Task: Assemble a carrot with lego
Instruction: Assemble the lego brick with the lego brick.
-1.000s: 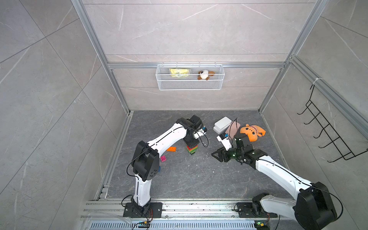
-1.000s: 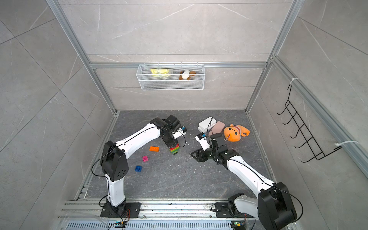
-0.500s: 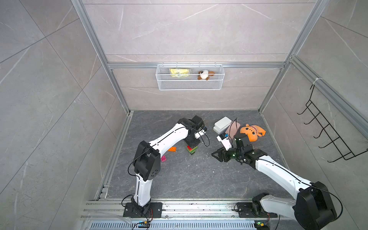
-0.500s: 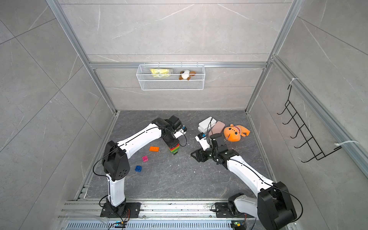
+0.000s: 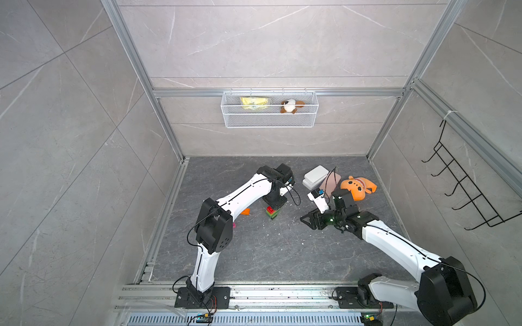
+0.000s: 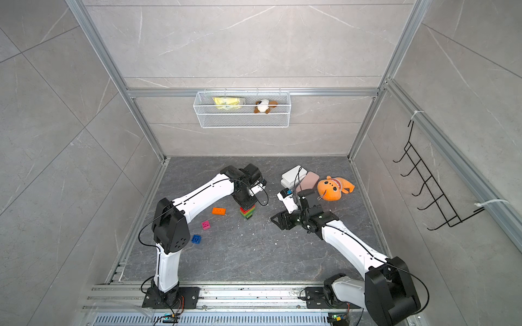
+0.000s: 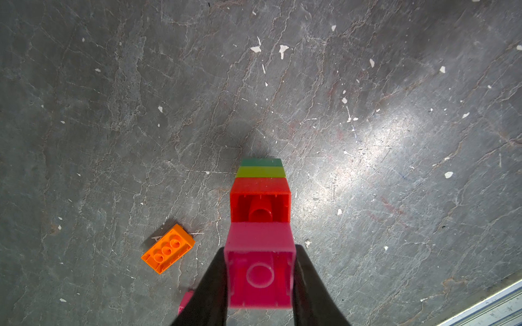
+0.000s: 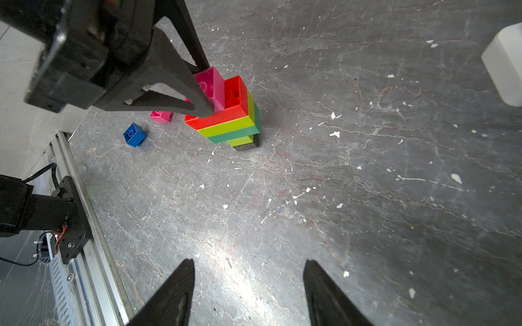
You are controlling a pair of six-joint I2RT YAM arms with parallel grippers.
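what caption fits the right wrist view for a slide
Left pincer clamps a pink brick atop the carrot; right pincer hangs open; blue brick lies nearby.

White wire basket (image 5: 269, 124) mounted on rear wall, holding a yellow packet (image 5: 254, 103) and a small brown-and-white plush (image 5: 291, 105); white case (image 5: 316, 175) on the floor (image 5: 268, 254), pink case (image 6: 309, 180) just beside it; orange plush toy (image 5: 357, 187) next along; black hook rack (image 5: 466, 187) on side wall.

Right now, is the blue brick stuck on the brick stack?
No, the blue brick lies by itself, apart from the brick stack.
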